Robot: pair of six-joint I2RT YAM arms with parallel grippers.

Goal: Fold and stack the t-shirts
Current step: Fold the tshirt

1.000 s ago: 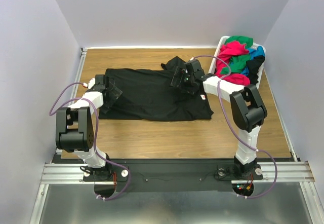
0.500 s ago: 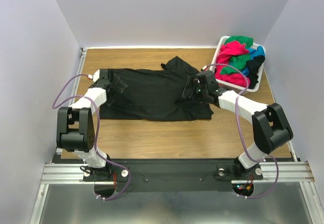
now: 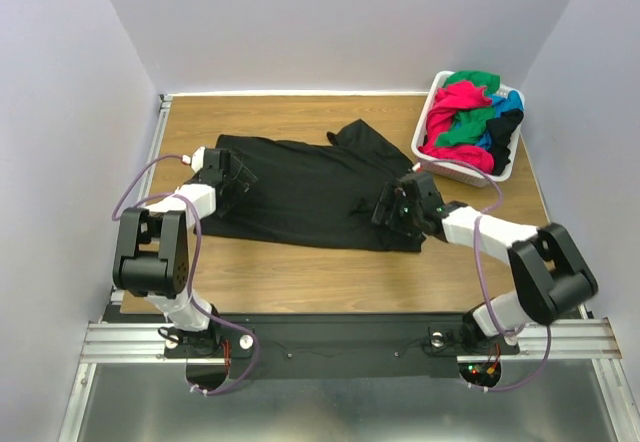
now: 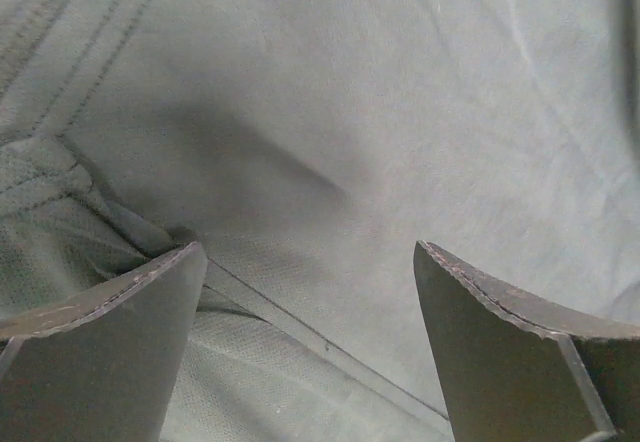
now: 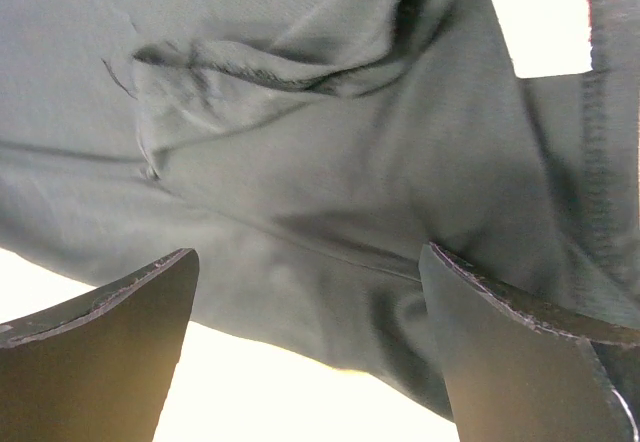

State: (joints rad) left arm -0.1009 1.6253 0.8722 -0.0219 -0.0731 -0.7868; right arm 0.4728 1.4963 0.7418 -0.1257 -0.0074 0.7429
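A black t-shirt (image 3: 305,190) lies spread on the wooden table, with one sleeve (image 3: 358,134) sticking out at the back. My left gripper (image 3: 236,174) is open, low over the shirt's left end; its wrist view shows black fabric and a seam (image 4: 330,347) between the jaws. My right gripper (image 3: 392,210) is open, low over the shirt's front right corner; its wrist view shows wrinkled black cloth (image 5: 330,192) and its edge over the bright table. More t-shirts, pink-red (image 3: 455,102), green (image 3: 472,125), blue and black, are piled in the basket.
A white slatted basket (image 3: 432,158) stands at the back right corner of the table. Grey walls enclose the table on three sides. Purple cables loop from both arms.
The right gripper moved toward the near right, from the shirt's middle to its front right corner. The left gripper stayed over the left end. The shirt's right part has shifted.
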